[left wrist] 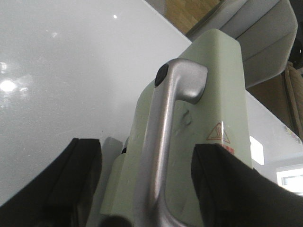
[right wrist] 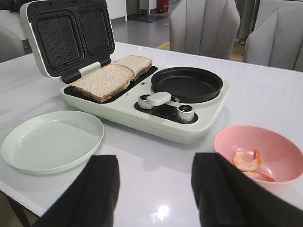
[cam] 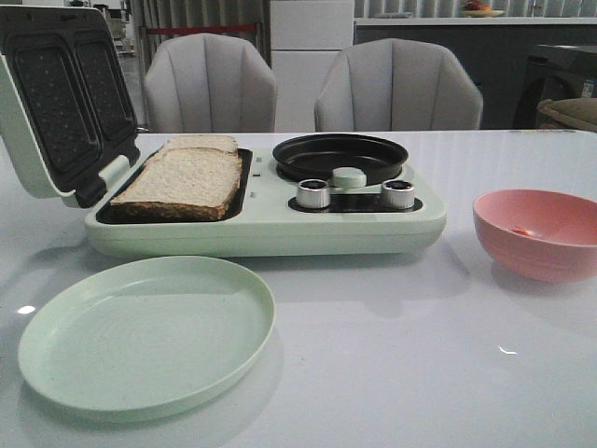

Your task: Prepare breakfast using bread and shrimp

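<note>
Bread (cam: pixel 182 177), two slices, lies in the left tray of the pale green breakfast maker (cam: pixel 266 229), whose lid (cam: pixel 61 98) stands raised at the far left. An empty green plate (cam: pixel 145 336) sits on the counter (cam: pixel 420 373) in front of it; the black pan (cam: pixel 340 157) is further right, and the pink bowl (cam: pixel 536 233) is at the far right.

The left end effector (left wrist: pixel 147 184) is released, its jaws wide apart on either side of the lid's metal handle (left wrist: pixel 163 142) without touching it. The right end effector (right wrist: pixel 156 189) is also released, hovering well above the counter short of the bowl and grasping nothing.

The likely step is closing the lid: centre the jaws on the handle, clamp firmly, then swing down along the hinge arc without dragging the machine.

Only the right wrist view shows the shrimp (right wrist: pixel 248 163) plainly, lying in the bowl; the front view gives just an orange speck. Only the left wrist view shows the lid's outer side and handle.
</note>
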Available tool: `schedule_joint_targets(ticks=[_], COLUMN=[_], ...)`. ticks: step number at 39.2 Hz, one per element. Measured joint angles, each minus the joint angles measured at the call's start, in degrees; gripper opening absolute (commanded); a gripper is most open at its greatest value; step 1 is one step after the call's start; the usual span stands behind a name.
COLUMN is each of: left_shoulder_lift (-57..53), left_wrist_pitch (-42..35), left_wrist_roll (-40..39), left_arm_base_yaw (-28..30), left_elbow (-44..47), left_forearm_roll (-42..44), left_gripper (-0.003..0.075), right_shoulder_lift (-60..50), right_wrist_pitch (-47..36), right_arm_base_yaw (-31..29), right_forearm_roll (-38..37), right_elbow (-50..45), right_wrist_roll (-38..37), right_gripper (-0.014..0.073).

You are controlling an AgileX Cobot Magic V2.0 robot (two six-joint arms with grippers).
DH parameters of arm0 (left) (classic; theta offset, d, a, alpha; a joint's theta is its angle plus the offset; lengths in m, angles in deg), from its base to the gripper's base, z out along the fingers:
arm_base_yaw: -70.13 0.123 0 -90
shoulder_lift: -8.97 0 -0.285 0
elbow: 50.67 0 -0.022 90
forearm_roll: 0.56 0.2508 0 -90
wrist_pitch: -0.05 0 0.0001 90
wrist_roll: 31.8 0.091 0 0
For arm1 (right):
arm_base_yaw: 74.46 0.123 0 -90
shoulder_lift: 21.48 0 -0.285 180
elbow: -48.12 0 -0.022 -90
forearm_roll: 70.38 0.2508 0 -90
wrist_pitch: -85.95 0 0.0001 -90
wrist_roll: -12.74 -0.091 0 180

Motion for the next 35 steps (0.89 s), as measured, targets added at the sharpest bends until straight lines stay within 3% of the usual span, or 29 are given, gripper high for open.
schedule_joint_targets(ticks=[5, 22, 35], left_shoulder_lift=[2.29, 6.25, 6.25], left_wrist_pitch=[0.42, 7.98, 9.2], left_wrist_roll=[1.85, 16.63, 23.68], left_arm_base_yaw=[0.0, -0.54, -10.3], left_elbow=[-0.28, -0.41, -0.41], left_forearm_roll=[-3.86, -23.45, -25.31], left_gripper=[0.0345, 0.0341, 0.0341], right_shoulder_lift=[0.0, 0.0, 0.0], right_wrist_pitch=[0.0, 0.0, 0.0], right_arm_base_yaw=[0.0, 0.0, 0.0], right_forearm_roll=[0.0, 0.0, 0.05], right_elbow=[0.0, 0.0, 0.0], right_wrist_roll=[0.0, 0.0, 0.03], right_gripper=[0.0461, 0.0461, 0.0461])
